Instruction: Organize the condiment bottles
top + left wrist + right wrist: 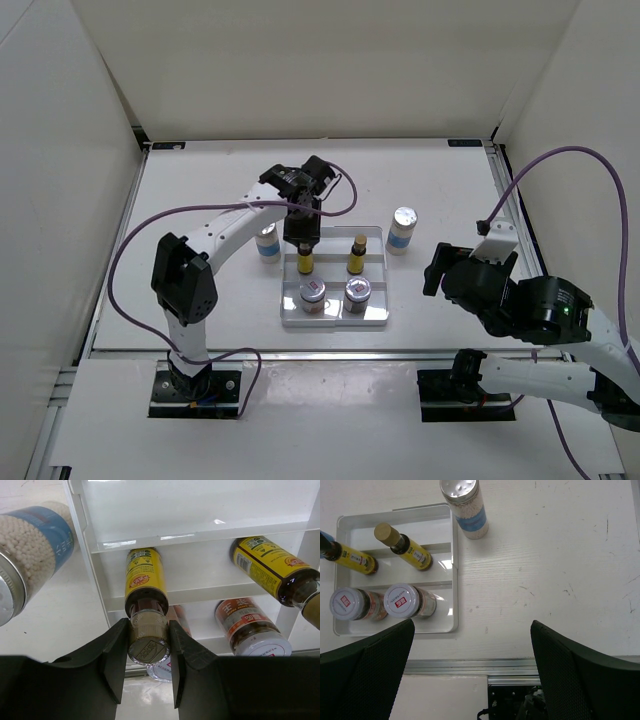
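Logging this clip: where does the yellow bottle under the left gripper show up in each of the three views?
Top external: the yellow bottle stands in the tray's middle row, on the left, beneath the left gripper.
Left wrist: centre of frame, with its cap between the gripper's fingers.
Right wrist: far left, with its top at the frame edge.
Shared landmark: the white stepped tray.
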{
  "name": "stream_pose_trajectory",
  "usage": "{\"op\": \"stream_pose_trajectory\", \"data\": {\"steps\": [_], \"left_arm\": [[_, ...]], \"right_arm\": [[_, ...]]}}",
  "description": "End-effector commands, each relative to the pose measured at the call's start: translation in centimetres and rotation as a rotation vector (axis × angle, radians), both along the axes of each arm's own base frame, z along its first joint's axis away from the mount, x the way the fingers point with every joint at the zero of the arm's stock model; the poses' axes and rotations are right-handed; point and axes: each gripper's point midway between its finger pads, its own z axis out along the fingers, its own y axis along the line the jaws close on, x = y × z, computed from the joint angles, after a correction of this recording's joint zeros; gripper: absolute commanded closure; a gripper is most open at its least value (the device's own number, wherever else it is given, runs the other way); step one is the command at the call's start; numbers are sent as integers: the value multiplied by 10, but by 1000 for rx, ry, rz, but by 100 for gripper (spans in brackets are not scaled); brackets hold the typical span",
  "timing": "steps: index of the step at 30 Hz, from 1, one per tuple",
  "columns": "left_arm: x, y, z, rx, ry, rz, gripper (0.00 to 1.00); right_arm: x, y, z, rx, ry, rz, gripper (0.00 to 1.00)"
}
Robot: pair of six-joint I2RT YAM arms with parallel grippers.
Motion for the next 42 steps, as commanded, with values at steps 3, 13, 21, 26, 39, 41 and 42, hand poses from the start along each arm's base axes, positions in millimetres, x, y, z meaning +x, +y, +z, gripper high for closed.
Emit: {"op": "stream_pose_trajectory", "data": {"steps": [3,13,21,26,39,41,42], "left_arm": [[7,-12,15,-61,-49,-35,59],[3,4,29,-90,-60,-28,0],[16,78,110,-70,-266,75,0],[24,115,89,-61,-188,165,0],[46,118,34,-50,-48,192,8],[49,117,27,-42,-30,192,8],[50,116,24,-38,-22,193,8]], "right_arm": [[-11,-39,-14,-182,46,-13,0],[-11,-38,-16,-189,46,-8,0],[-8,-27,-21,-238,73,-3,0],[-7,-25,-23,-264,80,3,0],[-17,-47,-13,-73,16,7,0],[-18,-50,-12,-52,8,7,0],[-18,-50,-12,-52,8,7,0]]}}
